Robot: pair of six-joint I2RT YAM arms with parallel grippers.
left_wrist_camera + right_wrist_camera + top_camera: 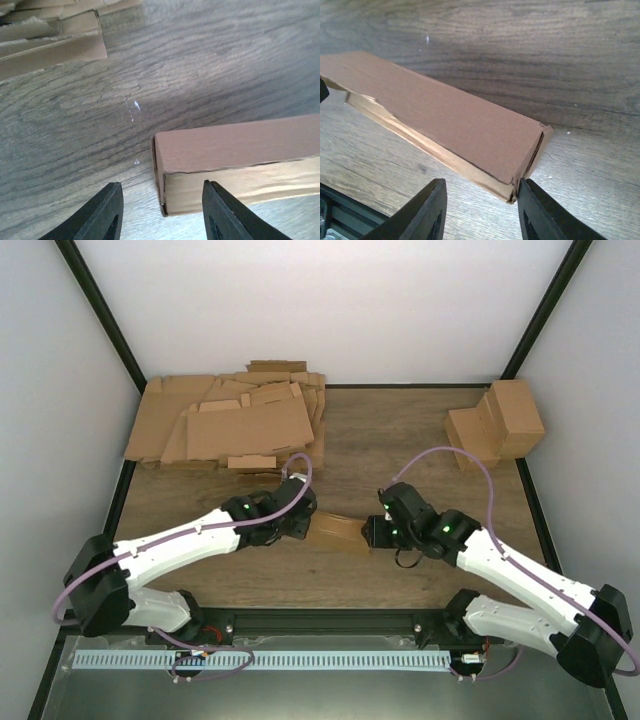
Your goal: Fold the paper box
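Paper box (338,532) noted still partly open, lying low on table (400,440), frame centre. L gripper (162,200) jaws held apart astride its end; R gripper (480,195) jaws likewise apart astride opp. corner.

Left claw (161,186) is spread wide, both black fingers (106,215) poking up from the bottom edge. The end of the paper box (235,150) sits in the gap, nearer the right finger, lying flat on the wood-grain desk (200,65). Up in the top left there's a heap of flat cardboard sheets (50,42). There are also a couple of white specks (133,106) on the desk.
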